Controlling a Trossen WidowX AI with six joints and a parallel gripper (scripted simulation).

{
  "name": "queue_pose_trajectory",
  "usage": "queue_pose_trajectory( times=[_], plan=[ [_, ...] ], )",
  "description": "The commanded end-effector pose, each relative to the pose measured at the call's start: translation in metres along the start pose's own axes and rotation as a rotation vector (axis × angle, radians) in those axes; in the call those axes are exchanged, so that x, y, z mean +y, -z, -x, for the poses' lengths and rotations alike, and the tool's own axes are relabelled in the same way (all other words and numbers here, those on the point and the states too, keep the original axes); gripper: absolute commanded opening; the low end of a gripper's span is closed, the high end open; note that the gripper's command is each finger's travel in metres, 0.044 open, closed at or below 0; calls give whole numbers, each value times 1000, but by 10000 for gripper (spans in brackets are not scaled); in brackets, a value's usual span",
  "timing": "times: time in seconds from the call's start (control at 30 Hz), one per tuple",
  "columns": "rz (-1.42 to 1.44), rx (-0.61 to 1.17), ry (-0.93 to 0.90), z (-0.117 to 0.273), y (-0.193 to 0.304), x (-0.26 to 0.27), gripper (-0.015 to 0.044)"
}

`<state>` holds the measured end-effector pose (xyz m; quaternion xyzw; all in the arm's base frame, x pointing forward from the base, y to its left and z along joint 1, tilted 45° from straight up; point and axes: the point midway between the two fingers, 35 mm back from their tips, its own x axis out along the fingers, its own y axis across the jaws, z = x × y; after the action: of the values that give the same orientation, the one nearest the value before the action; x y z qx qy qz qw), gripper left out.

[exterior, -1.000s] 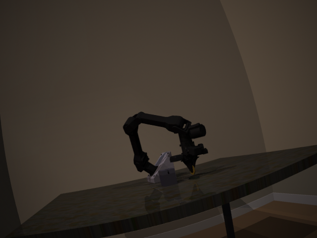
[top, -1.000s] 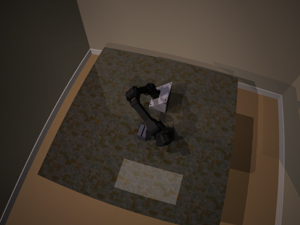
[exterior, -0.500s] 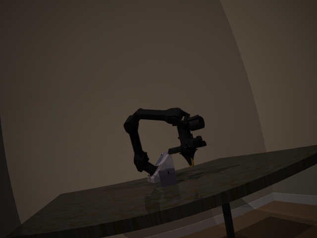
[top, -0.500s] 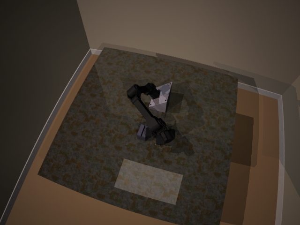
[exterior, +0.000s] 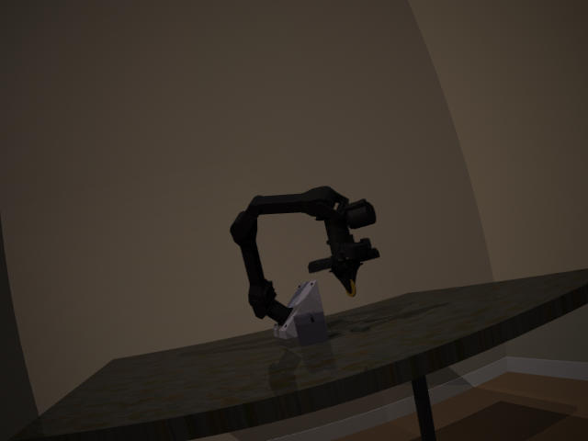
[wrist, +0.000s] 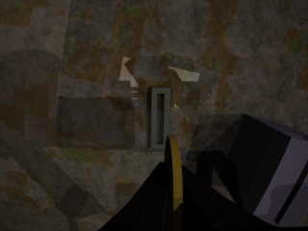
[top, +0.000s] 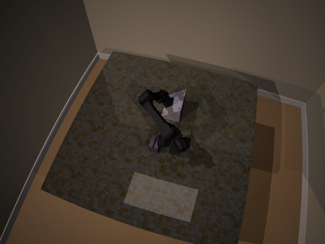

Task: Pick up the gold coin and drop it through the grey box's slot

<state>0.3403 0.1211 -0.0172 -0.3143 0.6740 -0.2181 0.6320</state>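
Note:
My gripper (exterior: 350, 289) (wrist: 168, 169) is shut on the gold coin (exterior: 351, 294) (wrist: 176, 188), which stands upright between the fingertips, its lower part showing below them. It is held in the air above the dark-green holder (exterior: 359, 328) (wrist: 154, 120). The holder's groove is empty in the wrist view. The closed grey box (top: 154, 150) (exterior: 310, 331) (wrist: 276, 192) stands to the right of the holder in the wrist view. The dark slot in its lid runs diagonally there, not parallel to the coin. In the top view the arm hides the holder and the coin.
The pale slanted arm mount (top: 176, 116) (exterior: 309, 299) stands close behind the box in the exterior view. The mottled table top (top: 104, 162) (exterior: 189, 379) lies under everything, with a bright patch (top: 161, 196) near its front edge in the top view.

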Motion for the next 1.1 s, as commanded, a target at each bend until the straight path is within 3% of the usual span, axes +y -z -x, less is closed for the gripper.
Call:
queue_pose_trajectory(
  times=[0.0,0.2,1.07],
  plan=[
    [-50,2,-6,3,1,0,0],
    [-224,3,-6,4,6,1,0],
    [-230,3,-7,6,16,-52,0]
  ],
)
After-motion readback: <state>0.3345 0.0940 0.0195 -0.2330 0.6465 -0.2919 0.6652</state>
